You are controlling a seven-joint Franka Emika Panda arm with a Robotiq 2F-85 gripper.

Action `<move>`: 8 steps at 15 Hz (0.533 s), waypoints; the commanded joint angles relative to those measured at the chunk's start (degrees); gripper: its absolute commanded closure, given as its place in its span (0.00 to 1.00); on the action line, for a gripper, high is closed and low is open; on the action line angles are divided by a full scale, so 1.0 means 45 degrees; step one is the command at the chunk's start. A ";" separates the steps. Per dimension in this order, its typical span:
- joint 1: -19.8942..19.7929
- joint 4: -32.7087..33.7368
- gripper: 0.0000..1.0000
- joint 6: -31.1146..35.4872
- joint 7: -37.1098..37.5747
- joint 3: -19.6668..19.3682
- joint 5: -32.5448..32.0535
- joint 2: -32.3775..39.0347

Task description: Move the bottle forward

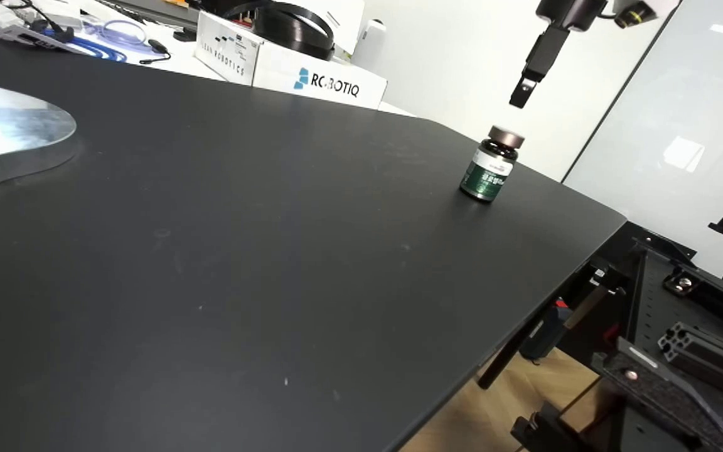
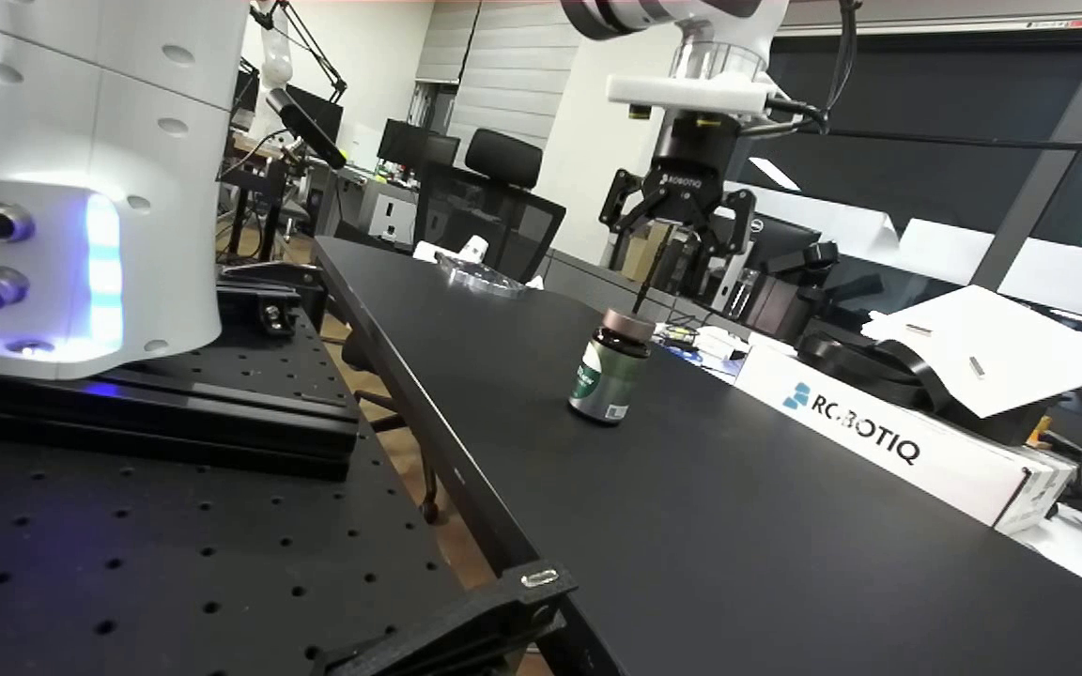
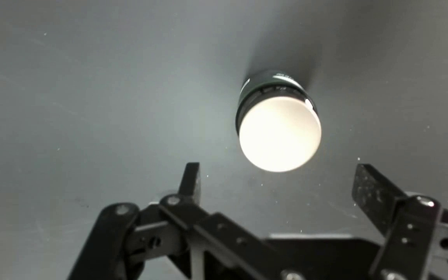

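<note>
- At the far left of an exterior view, the base (image 2: 151,244) is showing smooth white casing with rounded edges and oval dimples, and a strip (image 2: 103,272) on it is glowing pale blue.
- Below it, a black plate (image 2: 245,522) is spreading flat, dotted with round holes.
- Farther right, a mesh-backed chair (image 2: 485,211) is standing beyond the table (image 2: 748,507), whose dark, matte top is showing pale specks.
- Near the chair, a clear, wavy-edged piece (image 2: 485,278) is lying on the table, catching the light.
- Next, the bottle (image 2: 609,371) is standing upright on the table, squat and round; its dark, glossy body is wearing a green label (image 2: 588,377) under a smooth brown cap (image 2: 628,325). Glare is washing the cap nearly white in the wrist view.
- Just right of that and higher, the gripper (image 3: 276,182) is hanging apart from the bottle and partly covering the edge of a dark window (image 2: 790,239). Its black, hinged fingers (image 3: 191,181) are standing wide apart, and the wrist view is showing the bottle just ahead of the gap between them.
- Farther right, a long white box (image 2: 879,460) with ROBOTIQ lettering is standing past the table's edge, well apart from the bottle; a curved black band (image 2: 851,371) and a white sheet (image 2: 1001,347) are sitting above it.
</note>
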 commanded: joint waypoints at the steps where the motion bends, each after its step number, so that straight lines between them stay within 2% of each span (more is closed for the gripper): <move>1: -0.0021 -0.0272 0.00 -0.0453 0.0602 0.0064 -0.0709 -0.1915; 5: 0.0086 -0.0291 0.00 -0.0835 0.0616 0.0218 -0.0815 -0.2906; 6: 0.0196 -0.0224 0.00 -0.1187 0.0494 0.0231 -0.0661 -0.2872; 8: 0.0253 -0.0028 0.00 -0.0955 0.0121 0.0039 -0.0525 -0.2608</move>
